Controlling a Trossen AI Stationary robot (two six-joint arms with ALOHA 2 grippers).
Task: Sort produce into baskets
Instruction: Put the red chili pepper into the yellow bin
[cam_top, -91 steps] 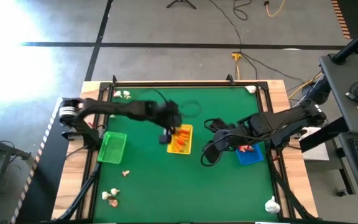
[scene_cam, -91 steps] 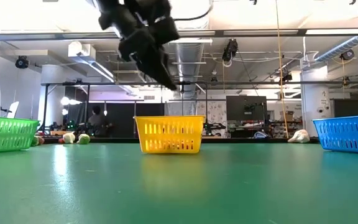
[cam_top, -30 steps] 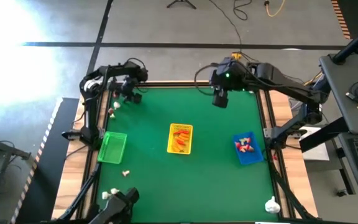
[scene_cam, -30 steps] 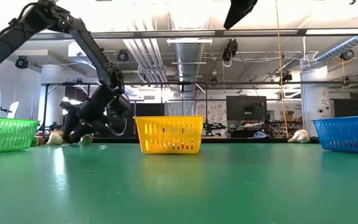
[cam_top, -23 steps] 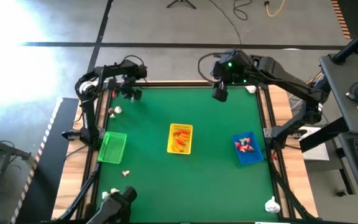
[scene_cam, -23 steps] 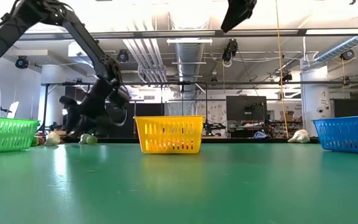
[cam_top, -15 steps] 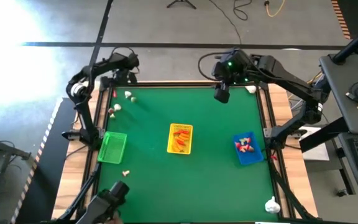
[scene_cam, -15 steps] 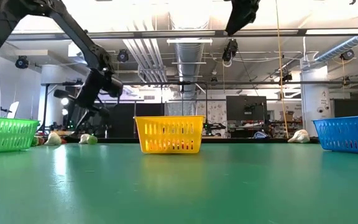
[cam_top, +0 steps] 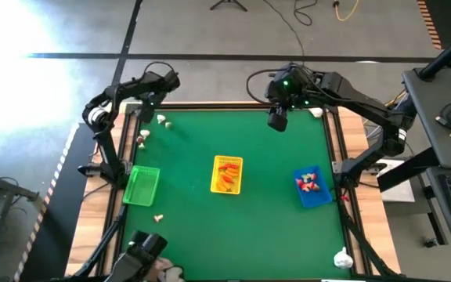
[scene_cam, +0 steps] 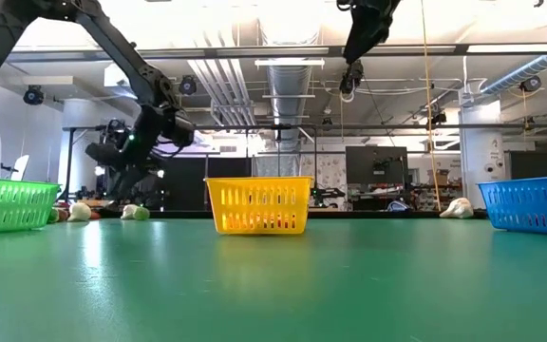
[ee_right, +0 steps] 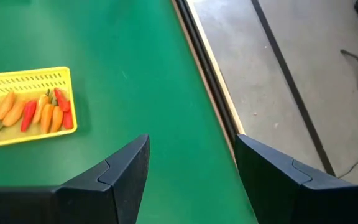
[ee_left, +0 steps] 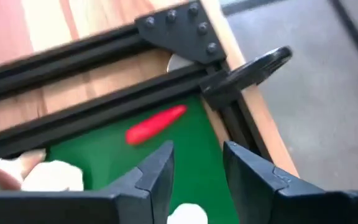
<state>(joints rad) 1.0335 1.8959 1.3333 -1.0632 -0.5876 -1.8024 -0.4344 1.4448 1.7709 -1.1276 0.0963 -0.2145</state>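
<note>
I have the left gripper (cam_top: 165, 81) up at the far left corner of the green felt-topped table (cam_top: 272, 227), hanging over the black frame rail. From its wrist camera its two dark fingers (ee_left: 156, 176) stand apart with nothing between them; past them I see a small red pepper-shaped toy piece (ee_left: 155, 124) lying on the felt in the corner, and white garlic-like toy pieces (ee_left: 39, 175) nearer the fingers.

My right gripper (cam_top: 276, 119) hovers high over the far edge of the table, right of centre. Its fingers (ee_right: 118, 176) are spread wide and empty, the felt showing between them.

The yellow perforated plastic basket (cam_top: 226, 174) sits mid-table with orange and red toy carrots and peppers (ee_right: 34, 112) in it. The green perforated plastic basket (cam_top: 141, 186) is to its left, near the left rail; I cannot tell from here what it holds. The blue perforated plastic basket (cam_top: 312, 187) is toward the right rail and carries red-and-white toy pieces (cam_top: 310, 181).

Loose white-and-cream pieces (cam_top: 163, 121) lie near the far left corner, one small cream piece (cam_top: 157, 218) sits just on the near side of the green basket, and a white piece (cam_top: 342, 256) rests at the near right corner.

At the near left edge a dark object (cam_top: 142, 249) shows; I cannot make out what it is.
</note>
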